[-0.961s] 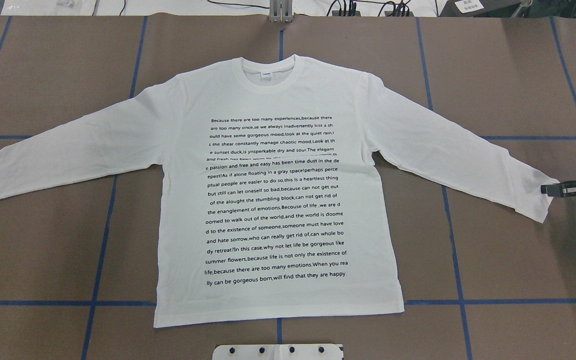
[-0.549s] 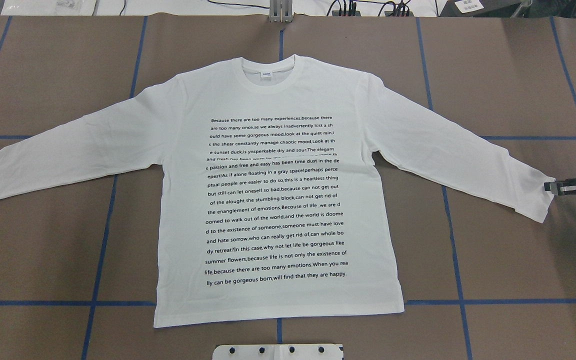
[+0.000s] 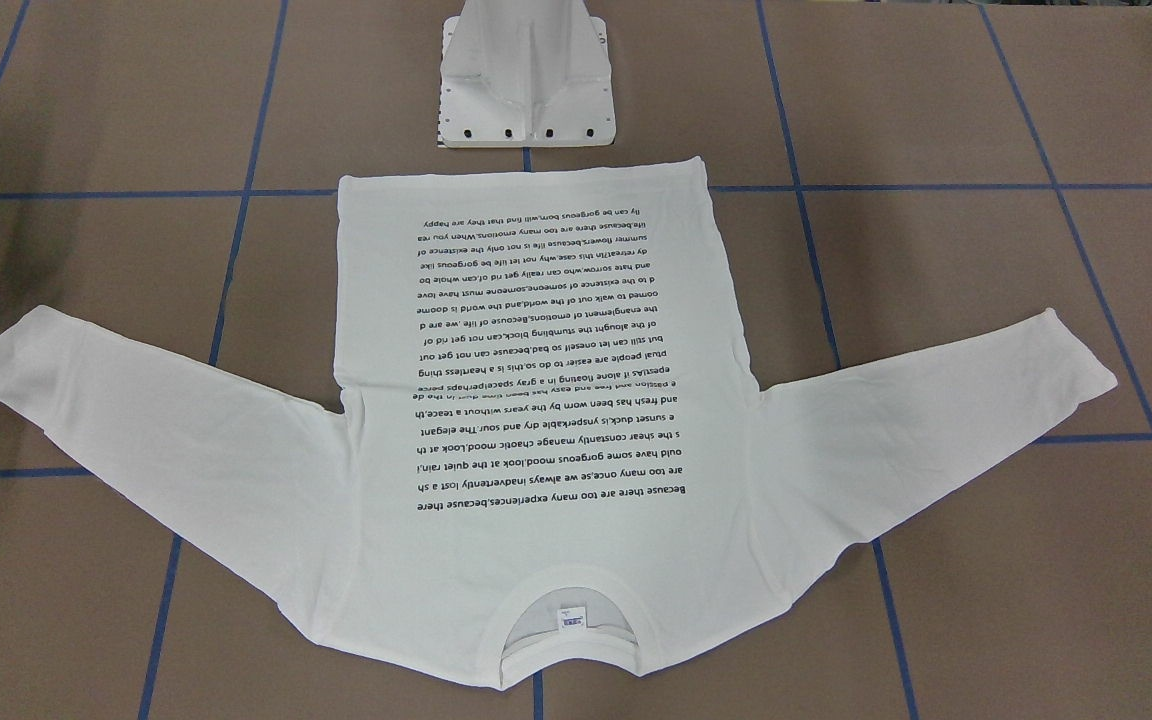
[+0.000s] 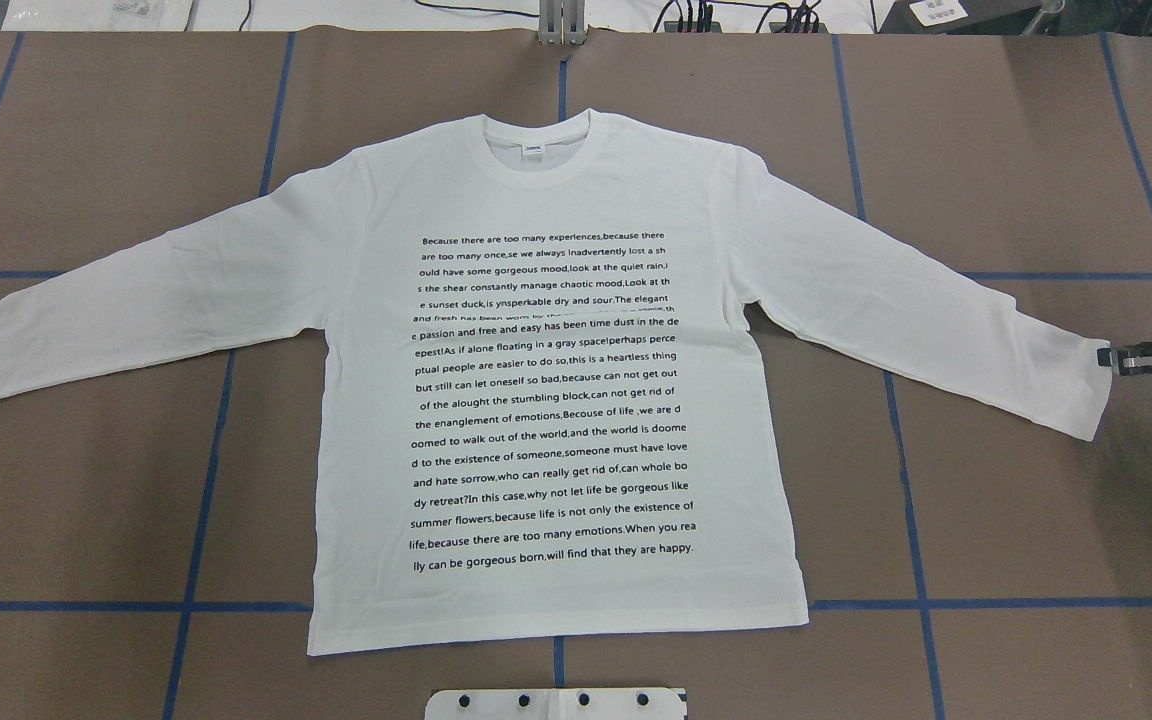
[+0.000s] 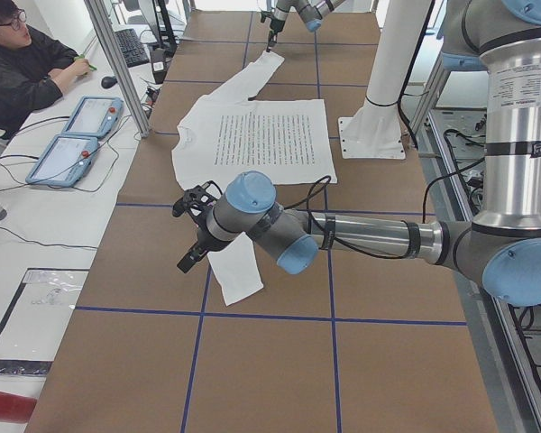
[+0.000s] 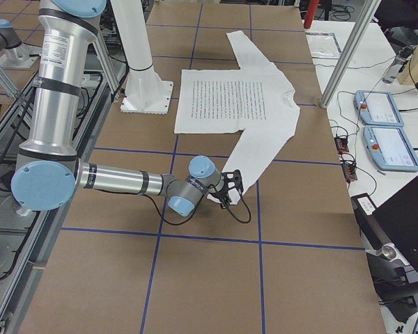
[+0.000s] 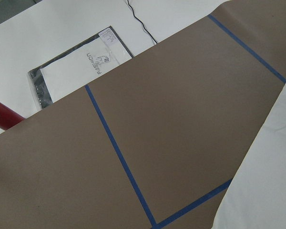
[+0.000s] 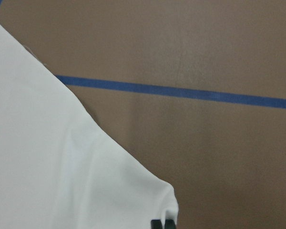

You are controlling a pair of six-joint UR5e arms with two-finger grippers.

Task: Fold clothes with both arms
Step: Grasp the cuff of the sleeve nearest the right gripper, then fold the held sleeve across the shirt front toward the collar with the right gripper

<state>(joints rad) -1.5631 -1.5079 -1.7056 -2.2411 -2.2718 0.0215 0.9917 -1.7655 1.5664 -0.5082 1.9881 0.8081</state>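
A brown-paper table (image 4: 1016,150) gridded with blue tape carries the white long-sleeved shirt (image 4: 556,400). It lies flat and face up at the centre, collar toward the far edge from the robot, hem just short of the white pedestal base (image 3: 526,90), both sleeves spread outward and slanting toward the robot's side. The right arm (image 6: 125,181) reaches low across the table to the end of the right sleeve (image 4: 936,320). The left arm (image 5: 361,236) stretches out over the left sleeve's cuff. The right gripper (image 4: 1108,357) sits at the cuff corner, its fingertips close together and seemingly pinching the puckered fabric edge. The left gripper (image 5: 191,255) hangs above the other cuff, wide open. A small neck label (image 4: 534,151) shows inside the collar.
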